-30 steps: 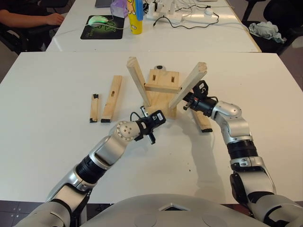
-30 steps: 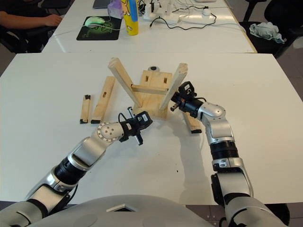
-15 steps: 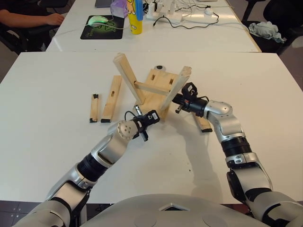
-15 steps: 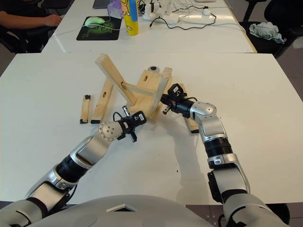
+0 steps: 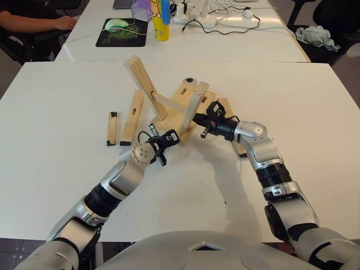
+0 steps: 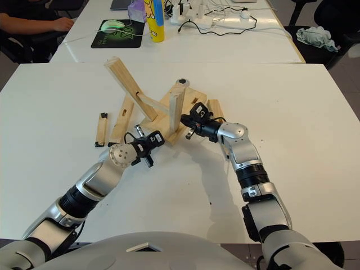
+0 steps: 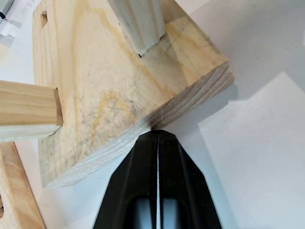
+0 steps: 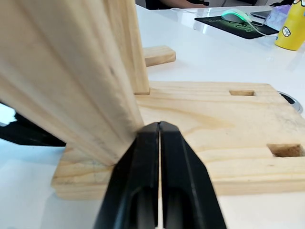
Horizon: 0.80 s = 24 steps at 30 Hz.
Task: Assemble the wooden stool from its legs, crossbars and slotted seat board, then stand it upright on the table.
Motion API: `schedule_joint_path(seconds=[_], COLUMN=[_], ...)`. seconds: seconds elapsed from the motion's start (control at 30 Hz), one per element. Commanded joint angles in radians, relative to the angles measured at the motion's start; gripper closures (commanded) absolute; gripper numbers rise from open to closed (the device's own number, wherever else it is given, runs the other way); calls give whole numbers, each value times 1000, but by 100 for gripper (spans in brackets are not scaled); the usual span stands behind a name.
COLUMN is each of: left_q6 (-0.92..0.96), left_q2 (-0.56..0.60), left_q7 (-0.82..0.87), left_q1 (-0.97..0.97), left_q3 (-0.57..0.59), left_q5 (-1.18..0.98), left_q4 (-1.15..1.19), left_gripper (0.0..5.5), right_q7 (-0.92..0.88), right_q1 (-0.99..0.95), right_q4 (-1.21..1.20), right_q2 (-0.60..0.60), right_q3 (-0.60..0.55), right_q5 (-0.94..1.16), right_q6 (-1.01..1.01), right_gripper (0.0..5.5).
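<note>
Two legs are already seated in the seat board (image 5: pixel 179 95), the left leg (image 5: pixel 143 81) and the right leg (image 5: pixel 194 107), with a crossbar (image 5: pixel 169 102) between them, so I'd call this roughly halfway. The board lies flat on the table (image 5: pixel 67 169), legs up. My left gripper (image 7: pixel 156 143) has its fingers pressed together, tip nudging the board's near edge. The right gripper (image 8: pixel 159 138) is closed flat too, pushing on the right leg and holding nothing. Left of the board lie a long slotted leg (image 5: pixel 134 115) and a short bar (image 5: pixel 112 128); a spare leg (image 5: pixel 225 107) lies just right of it. Next I reckon I finish turning the board, then fetch a leg for the empty slots (image 8: pixel 243 92). All of it is pale pine: squared sticks, clear grain, rough sawn edges.
</note>
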Motion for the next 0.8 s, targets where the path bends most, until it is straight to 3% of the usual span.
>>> schedule_joint_path(seconds=[0.03,0.53,0.8], left_q6=[-3,-61,-109], left_q2=[-4,53,142], left_q7=[5,39,10], left_q1=[-1,-41,-9], left_q3=[22,127,248], left_q5=[15,75,61], left_q4=[17,76,55], left_gripper=[549,549,549], right_q7=[30,1,-65], right_q1=[-1,-21,-65], right_q4=[-70,-70,-3], right_q2=[23,29,-94], right_q3=[50,62,-4], right_q5=[-2,-14,-99], right_q6=[45,42,-23], right_gripper=[550,550,550])
